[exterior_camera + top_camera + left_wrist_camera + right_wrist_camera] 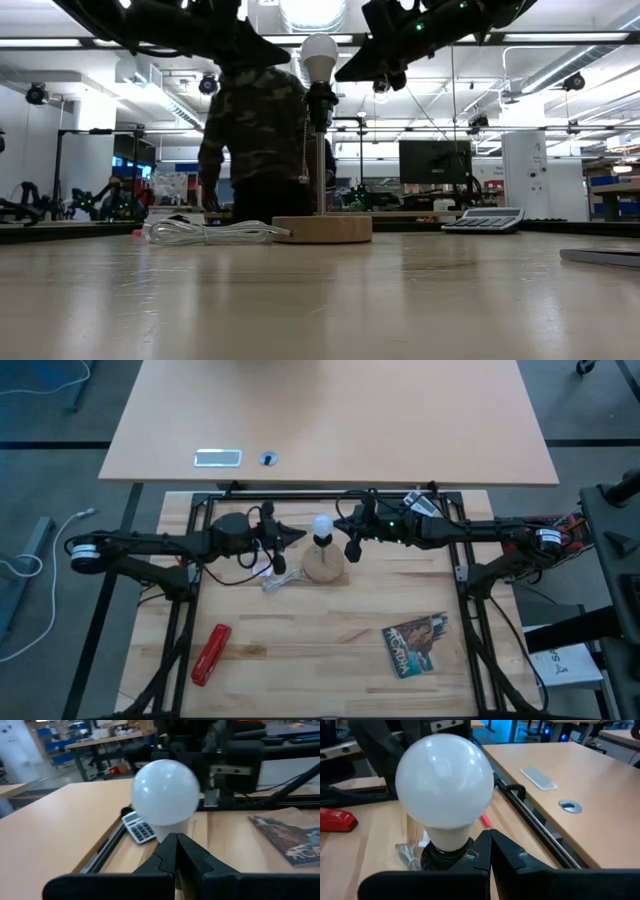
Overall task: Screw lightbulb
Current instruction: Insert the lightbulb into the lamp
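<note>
The white lightbulb (321,525) stands upright in the black socket (321,100) on the round wooden disc (323,565) at the middle of the table. My left gripper (298,535) is shut and empty just left of the bulb, and the low view shows a small gap between them. My right gripper (341,527) is shut and empty just right of it, its tip near the bulb's neck (447,837). The bulb shows large in both wrist views (165,792). My left gripper touches nothing. My right gripper's shut tip stands close by the bulb's neck, level from the table's right; I cannot tell whether it touches.
A white cord (280,580) lies bundled left of the disc. A calculator (420,502) sits at the far right, a red stapler (211,653) at the near left, and a book (418,644) at the near right. A person (255,130) stands beyond the table.
</note>
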Tool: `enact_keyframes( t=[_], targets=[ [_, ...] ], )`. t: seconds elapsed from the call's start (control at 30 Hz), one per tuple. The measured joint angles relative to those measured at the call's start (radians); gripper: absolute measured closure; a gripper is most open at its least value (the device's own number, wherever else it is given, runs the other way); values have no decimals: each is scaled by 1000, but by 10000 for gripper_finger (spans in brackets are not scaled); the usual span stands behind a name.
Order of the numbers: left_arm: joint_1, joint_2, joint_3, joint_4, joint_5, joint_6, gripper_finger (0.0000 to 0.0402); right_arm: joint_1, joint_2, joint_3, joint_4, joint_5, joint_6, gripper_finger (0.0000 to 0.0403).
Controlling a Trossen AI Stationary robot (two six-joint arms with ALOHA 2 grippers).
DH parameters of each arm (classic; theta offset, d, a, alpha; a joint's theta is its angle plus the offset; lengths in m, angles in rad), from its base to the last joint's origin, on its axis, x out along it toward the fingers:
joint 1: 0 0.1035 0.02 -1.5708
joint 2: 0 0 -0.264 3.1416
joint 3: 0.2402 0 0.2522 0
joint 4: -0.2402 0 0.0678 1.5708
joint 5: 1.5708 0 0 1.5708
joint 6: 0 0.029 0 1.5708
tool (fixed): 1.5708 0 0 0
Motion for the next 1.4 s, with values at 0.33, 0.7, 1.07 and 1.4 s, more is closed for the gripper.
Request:
enact_keyframes(
  t=[0.33, 0.7, 1.07, 1.4],
  targets=[
    [0, 99, 4, 129, 1, 0, 401, 21, 0, 0, 8, -23, -21, 403],
    [1, 112, 4, 132, -93, 0, 401, 57, -1, 0, 3, -43, -16, 403],
    [0, 69, 4, 74, -105, -1, 401, 68, -8, 97, -244, 79, -19, 403],
    [-1, 72, 4, 82, 42, -9, 401, 70, -4, 114, -207, 103, -66, 403]
  ],
)
